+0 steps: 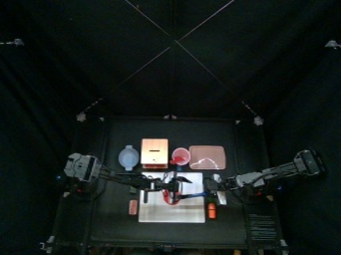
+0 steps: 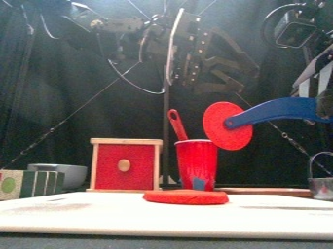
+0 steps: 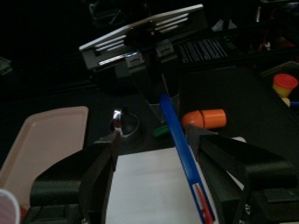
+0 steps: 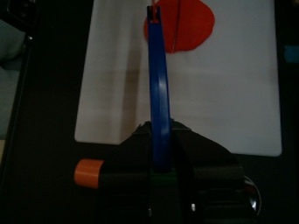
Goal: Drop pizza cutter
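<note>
From above, the small black tabletop [image 1: 123, 131] sits inside black curtains [image 1: 40, 110], with a white board [image 1: 190, 211] near its front edge. Behind the board stand a wooden box [image 1: 152, 149], a red cup [image 1: 180, 154] and a pink plate [image 1: 206, 156]. The 2 arms meet over the board, the left hand [image 1: 158, 183] and the right hand [image 1: 220, 182] close together; a pizza cutter lies between them.

From the front, the pizza cutter [image 2: 224, 124] hangs in the air to the right of the cup, its red wheel facing us and its blue handle running off to the right. A flat red disc [image 2: 185, 196] lies on the board below. The arms behind are a dark tangle.

From the left wrist, the left hand's jaws stand spread wide, gripping nothing, with the blue handle passing between them. An orange piece [image 3: 208, 117] lies beyond.

From the right wrist, the right hand is clenched on the blue handle, above the board
</note>
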{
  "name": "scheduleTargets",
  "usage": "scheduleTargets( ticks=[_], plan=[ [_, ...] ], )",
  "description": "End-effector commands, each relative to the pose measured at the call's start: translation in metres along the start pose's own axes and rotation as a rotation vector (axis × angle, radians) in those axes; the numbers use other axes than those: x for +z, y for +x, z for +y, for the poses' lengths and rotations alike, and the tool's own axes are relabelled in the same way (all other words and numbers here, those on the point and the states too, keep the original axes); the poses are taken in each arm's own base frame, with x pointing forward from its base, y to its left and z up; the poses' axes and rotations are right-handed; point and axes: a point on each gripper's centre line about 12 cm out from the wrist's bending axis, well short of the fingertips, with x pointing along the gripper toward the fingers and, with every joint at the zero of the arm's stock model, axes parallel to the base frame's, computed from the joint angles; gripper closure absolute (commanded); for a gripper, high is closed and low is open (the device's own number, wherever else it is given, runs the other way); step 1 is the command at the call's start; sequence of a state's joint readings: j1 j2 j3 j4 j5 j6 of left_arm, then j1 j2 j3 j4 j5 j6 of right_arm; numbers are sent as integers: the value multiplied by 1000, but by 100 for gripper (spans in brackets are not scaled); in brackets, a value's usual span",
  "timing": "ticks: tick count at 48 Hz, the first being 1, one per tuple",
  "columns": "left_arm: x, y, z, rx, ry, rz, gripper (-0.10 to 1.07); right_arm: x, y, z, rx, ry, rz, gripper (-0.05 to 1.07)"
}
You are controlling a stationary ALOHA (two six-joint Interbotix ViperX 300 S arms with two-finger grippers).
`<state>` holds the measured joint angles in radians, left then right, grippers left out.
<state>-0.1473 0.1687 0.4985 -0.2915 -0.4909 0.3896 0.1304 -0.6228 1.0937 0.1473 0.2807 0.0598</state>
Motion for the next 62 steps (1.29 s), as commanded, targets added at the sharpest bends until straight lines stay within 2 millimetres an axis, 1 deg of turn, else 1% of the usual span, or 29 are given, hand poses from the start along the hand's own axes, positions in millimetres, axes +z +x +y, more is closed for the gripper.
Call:
scheduleTargets(
  ticks=[1,5,10,15,20,24,31,36,42,45,49,50,54,62],
  plan=[
    [14,-15,4,21,-7,-66,5,13,-8,-4,-7,65,-45,74],
    [9,-27,7,40,-9,-84,5,13,-12,-8,-11,172,-42,74],
    [3,-41,10,64,-1,-106,5,9,-17,-10,-5,375,-3,74],
    [-8,-51,11,71,8,-98,5,4,-20,-10,1,647,51,74],
    [-18,-55,11,68,11,-73,5,-6,-21,-11,-23,884,101,74],
    [-25,-58,9,64,15,-55,5,-13,-21,-13,-59,992,129,74],
    [-28,-60,5,51,22,-47,5,-15,-23,-16,-127,1153,138,74],
    [-31,-61,4,46,27,-39,5,-18,-22,-15,-158,1268,149,73],
    [-38,-64,4,41,37,-20,5,-22,-15,-11,-187,1382,180,70],
    [-41,-66,4,37,50,-13,5,-24,-10,-7,-199,1429,199,65],
    [-42,-68,3,23,77,-12,5,-23,-3,-1,-196,1448,214,57],
    [-42,-69,3,21,81,-13,5,-21,0,1,-189,1450,213,54],
    [-42,-70,2,13,94,-13,5,-12,7,9,-154,1443,202,46],
    [-43,-71,1,7,98,-11,5,2,24,22,-101,1419,186,36]
  ],
)
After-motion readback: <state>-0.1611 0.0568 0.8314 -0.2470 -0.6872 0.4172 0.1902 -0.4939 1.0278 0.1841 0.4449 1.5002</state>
